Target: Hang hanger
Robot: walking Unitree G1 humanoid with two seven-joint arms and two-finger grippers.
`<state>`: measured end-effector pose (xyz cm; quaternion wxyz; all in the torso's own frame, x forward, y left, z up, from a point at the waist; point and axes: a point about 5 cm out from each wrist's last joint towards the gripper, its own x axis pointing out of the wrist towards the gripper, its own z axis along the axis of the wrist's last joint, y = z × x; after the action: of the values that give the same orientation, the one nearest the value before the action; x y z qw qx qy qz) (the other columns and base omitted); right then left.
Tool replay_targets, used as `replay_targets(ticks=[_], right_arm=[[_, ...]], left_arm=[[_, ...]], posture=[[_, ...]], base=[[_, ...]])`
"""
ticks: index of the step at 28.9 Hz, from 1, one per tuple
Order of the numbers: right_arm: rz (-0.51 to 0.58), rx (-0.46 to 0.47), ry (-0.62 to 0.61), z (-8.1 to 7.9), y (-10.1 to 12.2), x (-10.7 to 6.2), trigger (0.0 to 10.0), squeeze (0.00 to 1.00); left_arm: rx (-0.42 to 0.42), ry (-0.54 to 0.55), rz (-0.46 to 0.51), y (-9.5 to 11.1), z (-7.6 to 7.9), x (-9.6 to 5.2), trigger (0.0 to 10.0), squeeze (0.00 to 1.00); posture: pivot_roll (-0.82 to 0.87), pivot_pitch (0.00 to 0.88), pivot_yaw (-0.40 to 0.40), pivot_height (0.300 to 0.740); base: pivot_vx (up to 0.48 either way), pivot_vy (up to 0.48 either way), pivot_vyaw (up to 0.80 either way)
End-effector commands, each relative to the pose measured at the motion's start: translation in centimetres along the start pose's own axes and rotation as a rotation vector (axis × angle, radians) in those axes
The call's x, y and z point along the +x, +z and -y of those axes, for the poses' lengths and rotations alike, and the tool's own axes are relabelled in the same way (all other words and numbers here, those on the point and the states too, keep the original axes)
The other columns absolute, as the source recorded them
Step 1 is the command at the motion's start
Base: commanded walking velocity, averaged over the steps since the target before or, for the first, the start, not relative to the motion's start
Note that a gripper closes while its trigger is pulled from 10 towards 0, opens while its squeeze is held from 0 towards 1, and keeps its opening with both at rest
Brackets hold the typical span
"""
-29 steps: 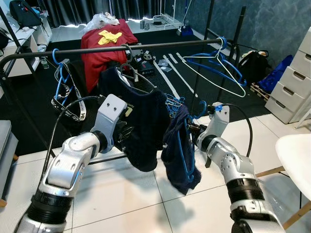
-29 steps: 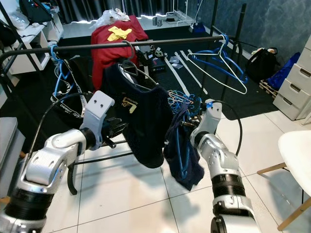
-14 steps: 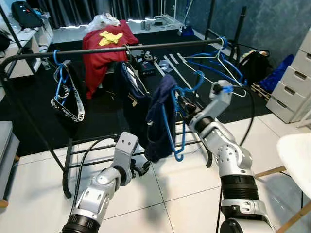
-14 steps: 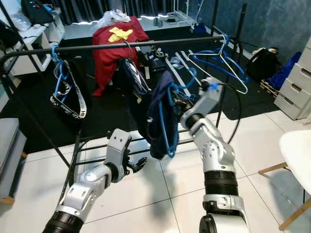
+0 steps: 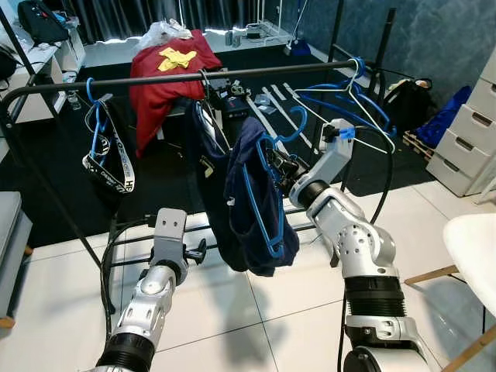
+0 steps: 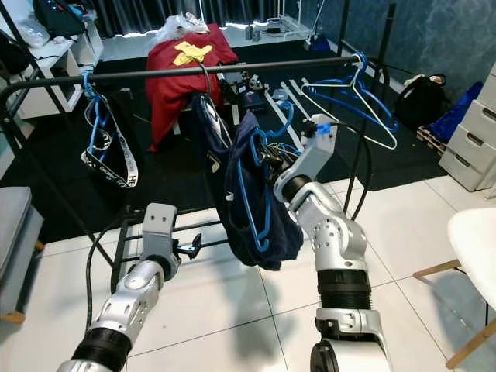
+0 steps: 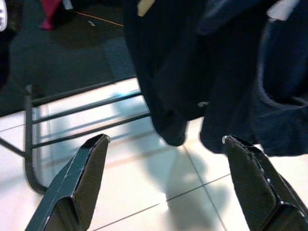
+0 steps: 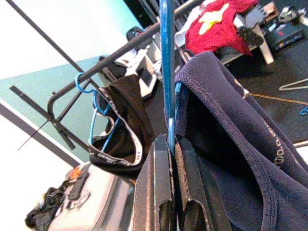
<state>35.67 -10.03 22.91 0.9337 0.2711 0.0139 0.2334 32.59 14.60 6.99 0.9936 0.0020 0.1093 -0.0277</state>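
A blue hanger (image 5: 262,203) carrying a navy garment (image 5: 267,232) hangs in the air below the black rail (image 5: 155,80), its hook (image 5: 293,128) under the rail and apart from it. My right gripper (image 5: 280,169) is shut on the hanger's wire just below the hook; in the right wrist view its fingers (image 8: 161,178) pinch the blue wire (image 8: 167,72). My left gripper (image 5: 198,250) is low, near the rack's bottom bars, open and holding nothing; its fingers (image 7: 79,173) stand wide apart to the left of the garments.
A dark garment (image 5: 208,167) hangs on the rail left of the navy one. A black strap on a blue hanger (image 5: 105,155) hangs far left; empty blue and white hangers (image 5: 349,97) far right. Red clothing (image 5: 167,74) lies behind; drawers (image 5: 473,128) and a white chair (image 5: 474,248) stand right.
My right gripper lifted the hanger with the navy garment up under the rail, then shifted it left. My left gripper let go of the dark garment and dropped low by the rack's base.
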Motion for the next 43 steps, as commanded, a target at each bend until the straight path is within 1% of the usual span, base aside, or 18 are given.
replay_targets(ticks=[1, 2, 3, 5, 6, 8, 21, 22, 23, 27, 28, 29, 30, 32, 33, 35, 38, 43], right_arm=[[0.024, 0.003, 0.068, -1.8, 1.1, 0.3, 10.0, 0.0], [0.015, 0.007, 0.08, -2.3, 1.1, 0.4, 10.0, 0.0], [0.015, 0.007, 0.08, -2.3, 1.1, 0.4, 10.0, 0.0], [0.005, 0.014, 0.101, -3.1, 1.3, 0.5, 10.0, 0.0], [0.005, 0.014, 0.101, -3.1, 1.3, 0.5, 10.0, 0.0], [-0.005, 0.021, 0.12, -3.6, 1.5, 0.6, 10.0, 0.0], [-0.044, 0.023, 0.169, -5.4, 1.0, 0.8, 10.0, 0.0], [-0.047, 0.025, 0.177, -5.7, 0.9, 0.8, 10.0, 0.0], [-0.048, 0.027, 0.182, -5.9, 0.9, 0.9, 10.0, 0.0], [-0.048, 0.027, 0.182, -5.9, 0.9, 0.9, 10.0, 0.0], [-0.05, 0.031, 0.185, -6.0, 1.0, 0.9, 10.0, 0.0], [-0.05, 0.031, 0.185, -6.0, 1.0, 0.9, 10.0, 0.0], [-0.055, 0.031, 0.188, -6.0, 1.0, 0.8, 10.0, 0.0], [-0.066, 0.032, 0.188, -6.0, 0.9, 0.6, 10.0, 0.0], [-0.07, 0.033, 0.186, -6.0, 0.8, 0.5, 10.0, 0.0], [-0.073, 0.035, 0.183, -6.0, 0.8, 0.5, 10.0, 0.0], [-0.074, 0.036, 0.184, -6.1, 0.8, 0.5, 10.0, 0.0], [-0.074, 0.037, 0.185, -6.2, 0.9, 0.5, 10.0, 0.0]], left_arm=[[-0.029, -0.031, -0.011, -0.7, 0.3, 0.1, 10.0, 0.0], [-0.054, -0.067, -0.021, -1.1, 0.7, 0.1, 10.0, 0.0], [-0.054, -0.067, -0.021, -1.1, 0.7, 0.1, 10.0, 0.0], [-0.119, -0.105, -0.034, -1.5, 1.3, 0.3, 10.0, 0.0], [-0.119, -0.105, -0.034, -1.5, 1.3, 0.3, 10.0, 0.0], [-0.163, -0.12, -0.039, -1.6, 1.8, 0.6, 10.0, 0.0], [-0.266, -0.109, -0.012, -0.7, 2.4, 1.5, 10.0, 0.0], [-0.298, -0.095, -0.002, -0.5, 2.3, 1.6, 10.0, 0.3], [-0.325, -0.079, 0.006, -0.4, 2.1, 1.7, 10.0, 0.47], [-0.325, -0.079, 0.006, -0.4, 2.1, 1.7, 10.0, 0.47], [-0.355, -0.064, 0.014, -0.3, 1.9, 1.8, 10.0, 0.46], [-0.355, -0.064, 0.014, -0.3, 1.9, 1.8, 10.0, 0.46], [-0.431, -0.084, 0.038, -0.1, 1.8, 1.8, 10.0, 0.0], [-0.524, -0.148, 0.074, 0.2, 2.0, 1.8, 10.0, 0.0], [-0.535, -0.185, 0.074, 0.1, 2.4, 1.7, 10.0, 0.0], [-0.508, -0.232, 0.058, -0.3, 3.2, 1.6, 10.0, 0.0], [-0.502, -0.24, 0.042, -0.6, 3.8, 1.5, 10.0, 0.0], [-0.5, -0.233, 0.032, -0.7, 4.1, 1.6, 10.0, 0.0]], posture=[[-0.08, 0.072, 0.005, 0.74], [-0.09, 0.071, 0.004, 0.74], [-0.09, 0.071, 0.004, 0.74], [-0.09, 0.07, 0.003, 0.74], [-0.09, 0.07, 0.003, 0.74], [-0.1, 0.069, -0.001, 0.74], [-0.12, 0.067, 0.02, 0.74], [-0.13, 0.061, 0.022, 0.74], [-0.13, 0.061, 0.022, 0.74], [-0.13, 0.061, 0.022, 0.74], [-0.13, 0.059, 0.019, 0.74], [-0.13, 0.059, 0.019, 0.74], [-0.13, 0.058, 0.022, 0.74], [-0.13, 0.057, 0.023, 0.74], [-0.13, 0.059, 0.022, 0.74], [-0.13, 0.059, 0.022, 0.74], [-0.14, 0.061, 0.021, 0.74], [-0.14, 0.063, 0.02, 0.74]], base=[[0.0, 0.0, 0.0], [0.0, 0.0, 0.0], [0.0, 0.0, 0.0], [0.0, 0.0, 0.0], [0.0, 0.0, 0.0], [0.0, 0.0, 0.0], [0.0, 0.0, 0.0], [0.0, 0.0, 0.0], [0.0, 0.0, 0.0], [0.0, 0.0, 0.0], [0.0, 0.0, 0.0], [0.0, 0.0, 0.0], [0.0, 0.0, 0.0], [0.0, 0.0, 0.0], [0.0, 0.0, 0.0], [0.0, 0.0, 0.0], [0.0, 0.0, 0.0], [0.0, 0.0, 0.0]])
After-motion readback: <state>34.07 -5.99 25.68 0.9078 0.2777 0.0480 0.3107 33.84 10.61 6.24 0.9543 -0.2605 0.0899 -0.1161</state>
